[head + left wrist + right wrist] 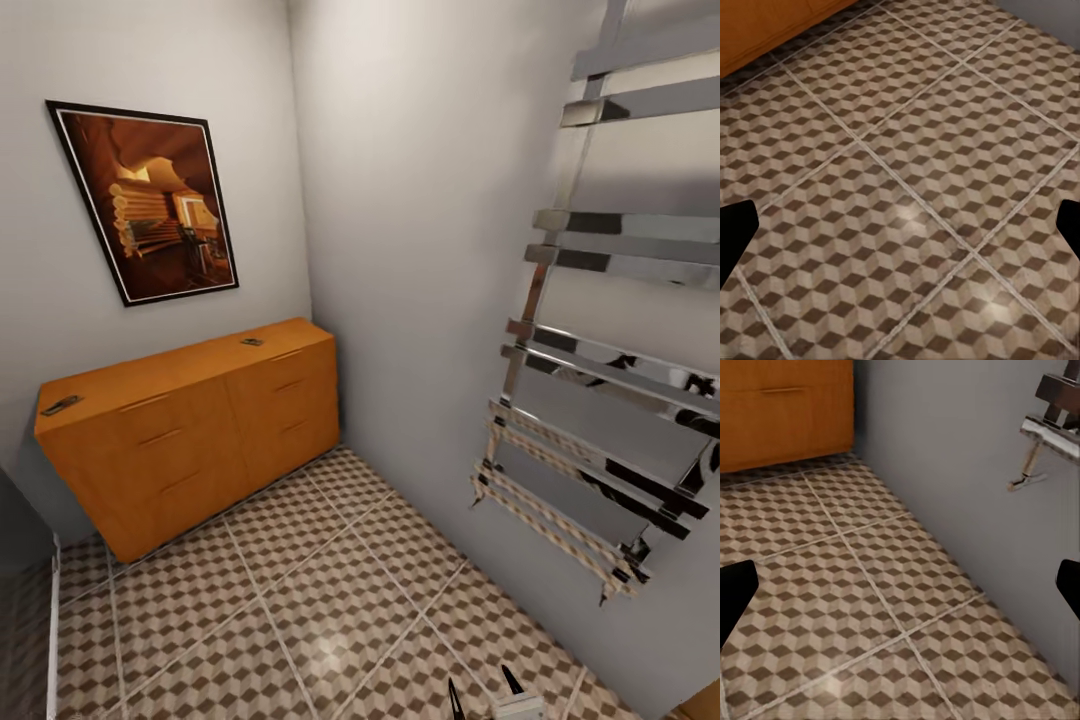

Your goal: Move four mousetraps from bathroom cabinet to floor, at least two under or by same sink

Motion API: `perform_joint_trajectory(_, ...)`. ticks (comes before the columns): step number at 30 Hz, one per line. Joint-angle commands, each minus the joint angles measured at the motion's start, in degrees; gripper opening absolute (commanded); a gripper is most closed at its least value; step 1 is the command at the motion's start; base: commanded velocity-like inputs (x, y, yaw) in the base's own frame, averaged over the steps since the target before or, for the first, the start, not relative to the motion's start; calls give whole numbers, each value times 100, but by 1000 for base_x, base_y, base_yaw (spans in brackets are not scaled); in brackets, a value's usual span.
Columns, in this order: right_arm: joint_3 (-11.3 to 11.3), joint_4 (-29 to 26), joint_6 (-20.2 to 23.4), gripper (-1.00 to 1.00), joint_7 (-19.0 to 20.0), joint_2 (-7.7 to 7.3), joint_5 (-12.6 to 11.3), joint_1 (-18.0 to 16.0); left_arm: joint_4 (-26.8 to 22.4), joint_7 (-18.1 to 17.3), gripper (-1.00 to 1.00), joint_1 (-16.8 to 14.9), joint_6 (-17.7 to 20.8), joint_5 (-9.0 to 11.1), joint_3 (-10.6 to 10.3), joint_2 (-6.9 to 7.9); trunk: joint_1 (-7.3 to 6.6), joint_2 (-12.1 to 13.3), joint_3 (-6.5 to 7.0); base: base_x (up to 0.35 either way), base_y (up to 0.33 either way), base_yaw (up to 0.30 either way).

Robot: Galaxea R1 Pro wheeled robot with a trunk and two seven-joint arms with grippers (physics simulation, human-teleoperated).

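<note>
The cabinet [200,420] stands on the cube-patterned bathroom floor [330,600] at about ten o'clock in the head view. Two mousetraps lie on its top, one at the left end [60,405], one toward the right [252,342].
</note>
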Motion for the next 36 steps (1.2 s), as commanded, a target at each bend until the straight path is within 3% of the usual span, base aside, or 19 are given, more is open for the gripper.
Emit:
perform_joint_trajectory(1,45,4,-7,100,-60,0,17,-4,24,-8,100,-13,-35,47,-47,-2,6,-12,-12,214,-134,286)
perform_joint_trajectory(36,45,6,-3,100,-59,0,17,-4,24,-8,100,-12,-32,47,-47,-2,6,-12,-12,232,-38,286)
